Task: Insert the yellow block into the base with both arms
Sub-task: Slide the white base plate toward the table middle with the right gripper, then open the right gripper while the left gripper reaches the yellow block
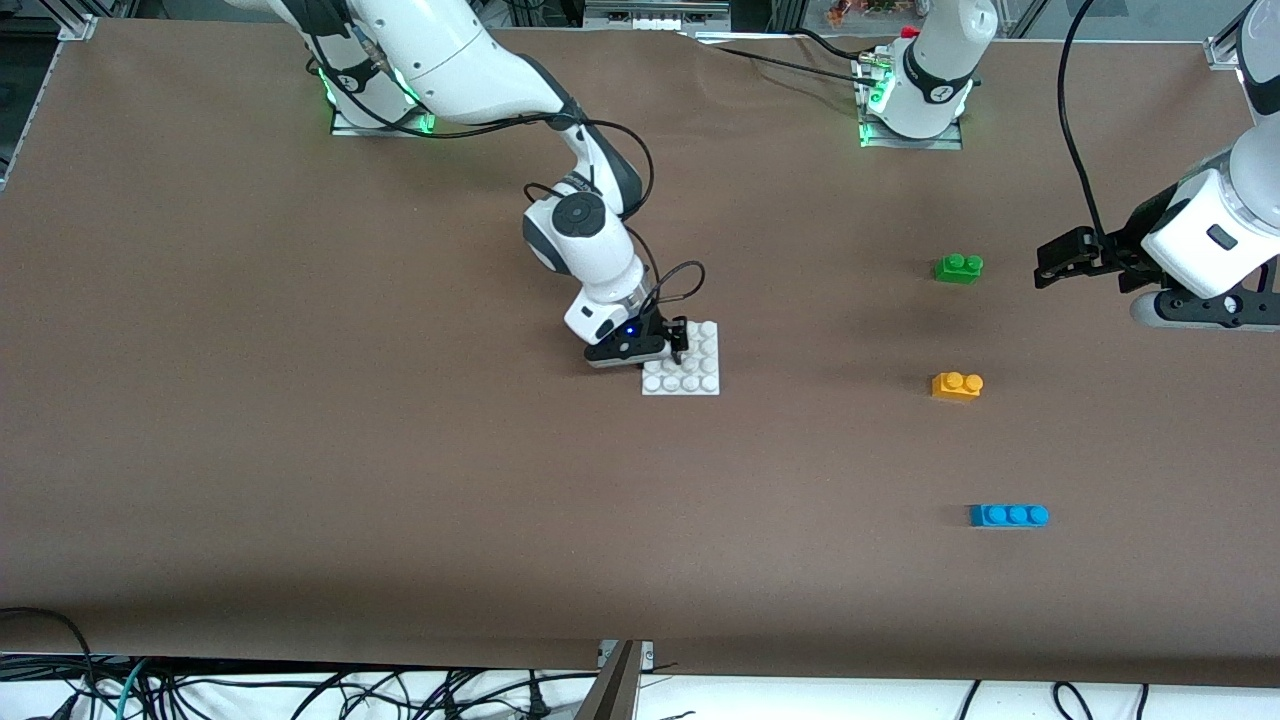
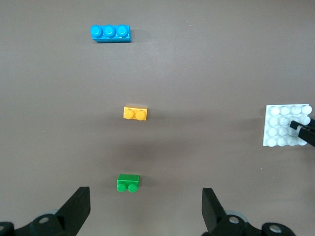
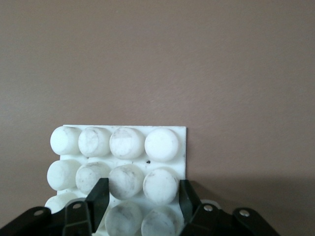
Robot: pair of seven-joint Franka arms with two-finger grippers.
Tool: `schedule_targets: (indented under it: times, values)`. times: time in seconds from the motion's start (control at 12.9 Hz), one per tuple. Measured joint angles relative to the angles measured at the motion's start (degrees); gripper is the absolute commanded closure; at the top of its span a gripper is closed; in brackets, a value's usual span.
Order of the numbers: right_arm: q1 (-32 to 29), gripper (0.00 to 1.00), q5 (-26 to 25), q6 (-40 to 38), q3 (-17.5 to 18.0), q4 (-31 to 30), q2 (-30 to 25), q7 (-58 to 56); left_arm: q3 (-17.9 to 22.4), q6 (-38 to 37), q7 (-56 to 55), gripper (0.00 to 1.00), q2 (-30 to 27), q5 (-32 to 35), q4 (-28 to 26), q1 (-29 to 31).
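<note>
Gripping the base is the right gripper (left gripper wide, over the table).

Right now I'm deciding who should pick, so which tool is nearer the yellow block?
Left. The left tool hangs open toward its arm's end of the table, apart from the yellow block. The right tool is down on the base, farther off.

The right gripper covers part of the base at the plate's eleven o'clock corner. The left wrist view shows the base's three o'clock edge.
</note>
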Motion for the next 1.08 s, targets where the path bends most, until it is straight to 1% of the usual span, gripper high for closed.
schedule_targets:
  times: [0.23, 0.31, 0.39, 0.46, 0.54, 0.7, 0.77, 0.85, 1.01, 1.08]
  values:
    - [2.56, 0.35, 0.00, 0.01, -1.42, 0.75, 0.47, 1.71, 0.00, 0.00, 0.00, 0.00, 0.04, 0.00, 0.00, 0.01]
    - [2.86, 0.33, 0.00, 0.03, -1.73, 0.76, 0.48, 1.76, -0.01, 0.00, 0.00, 0.00, 0.04, 0.00, 0.00, 0.01]
    - [2.90, 0.30, 0.00, 0.06, -1.78, 0.76, 0.49, 1.77, -0.04, 0.00, 0.00, 0.00, 0.05, 0.00, 0.00, -0.01]
    - [2.91, 0.25, 0.00, 0.21, -1.78, 0.84, 0.66, 1.77, -0.08, 0.00, 0.00, 0.00, 0.06, 0.00, 0.00, -0.03]
    - [2.91, 0.16, 0.00, 0.24, -1.80, 0.95, 0.73, 1.77, -0.11, 0.00, 0.00, 0.00, 0.07, 0.00, 0.00, -0.06]
    - [2.89, 0.15, 0.01, -1.21, -1.90, 1.63, 1.20, 1.87, -0.14, 0.00, 0.00, 0.00, 0.08, 0.00, 0.00, -0.09]
    - [2.80, 0.12, 0.02, -3.55, -2.03, 2.71, 1.21, 2.01, -0.16, 0.00, 0.00, 0.00, 0.09, 0.00, 0.00, -0.12]
    - [2.59, 0.12, 0.04, -7.15, -2.31, 4.45, 1.12, 2.11, -0.19, 0.00, 0.00, 0.00, 0.09, 0.00, 0.00, -0.16]
    - [1.65, 0.10, 0.05, -16.05, -2.78, 8.46, -0.03, 2.13, -0.30, 0.00, 0.00, 0.00, 0.09, 0.00, 0.00, -0.23]
    - [0.97, 0.07, 0.05, -20.86, -2.90, 10.34, -1.29, 2.13, -0.33, 0.00, 0.00, 0.00, 0.09, 0.00, 0.00, -0.25]
